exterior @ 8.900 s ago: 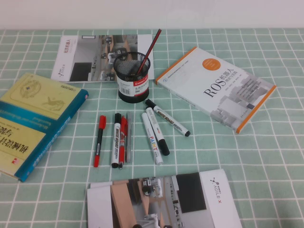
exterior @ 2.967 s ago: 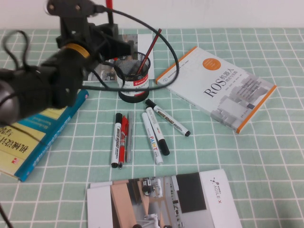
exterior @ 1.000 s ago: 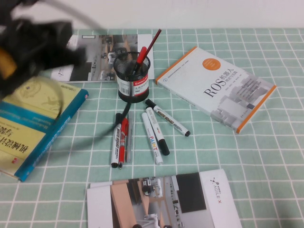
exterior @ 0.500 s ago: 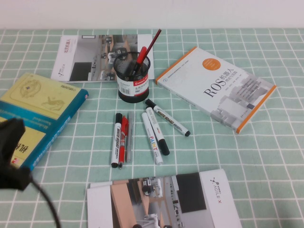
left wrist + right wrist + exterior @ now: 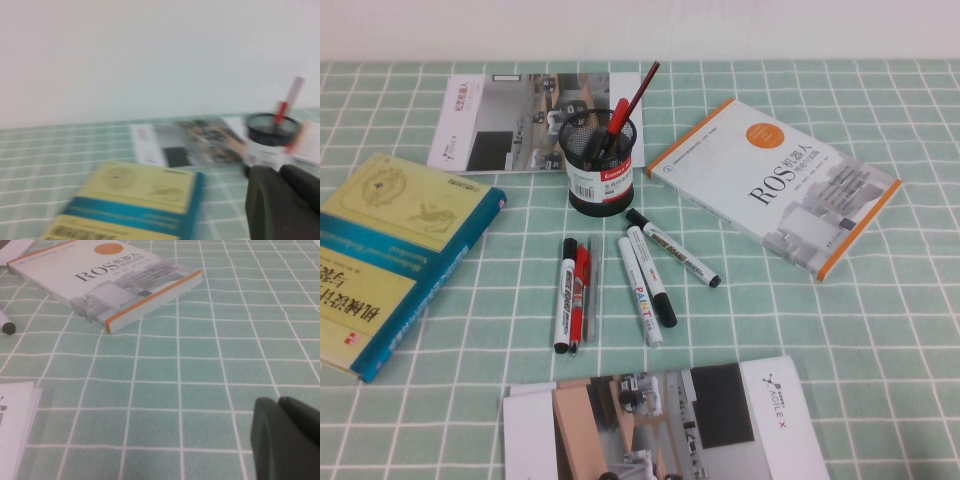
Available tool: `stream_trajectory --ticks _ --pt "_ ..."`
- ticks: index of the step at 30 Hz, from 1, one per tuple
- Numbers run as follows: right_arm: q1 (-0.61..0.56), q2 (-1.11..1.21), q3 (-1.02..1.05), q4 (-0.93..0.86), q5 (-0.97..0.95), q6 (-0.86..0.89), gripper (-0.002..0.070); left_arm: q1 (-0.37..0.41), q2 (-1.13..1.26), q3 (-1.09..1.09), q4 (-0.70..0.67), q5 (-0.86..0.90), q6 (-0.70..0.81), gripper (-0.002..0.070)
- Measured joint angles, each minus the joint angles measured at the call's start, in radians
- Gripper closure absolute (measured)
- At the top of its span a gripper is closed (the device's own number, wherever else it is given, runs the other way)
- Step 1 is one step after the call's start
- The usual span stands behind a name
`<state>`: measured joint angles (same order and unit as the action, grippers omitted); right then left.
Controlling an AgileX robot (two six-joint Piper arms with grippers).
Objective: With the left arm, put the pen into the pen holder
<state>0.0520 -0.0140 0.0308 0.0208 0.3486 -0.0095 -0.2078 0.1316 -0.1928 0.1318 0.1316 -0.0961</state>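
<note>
The pen [image 5: 613, 122] now stands in the pen holder [image 5: 600, 163] beside a pencil [image 5: 638, 95]; the left gripper [image 5: 285, 200] has drawn back off the table, fingers together, empty; right gripper [image 5: 287, 432] parked, closed; job looks finished.

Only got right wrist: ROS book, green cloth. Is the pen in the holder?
Observer: Yes. The high view shows the pen standing in the holder, red cap up.
Operator: Left gripper?
Observer: Outside the high view. Its wrist camera shows the left gripper near a yellow book, facing the holder.
Operator: The right gripper hangs over cloth here. Anything else in the holder?
Observer: A dark-red pencil, leaning beside the pen.
</note>
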Motion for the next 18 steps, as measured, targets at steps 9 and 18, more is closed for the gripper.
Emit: stream_trajectory --ticks 9,18 --pt "0.0 0.0 0.0 0.0 0.0 0.0 0.0696 0.16 -0.139 0.191 -0.144 -0.11 0.078 0.0675" --pt "0.0 0.0 0.0 0.0 0.0 0.0 0.0696 0.163 -0.14 0.219 -0.158 0.048 0.067 0.0675"
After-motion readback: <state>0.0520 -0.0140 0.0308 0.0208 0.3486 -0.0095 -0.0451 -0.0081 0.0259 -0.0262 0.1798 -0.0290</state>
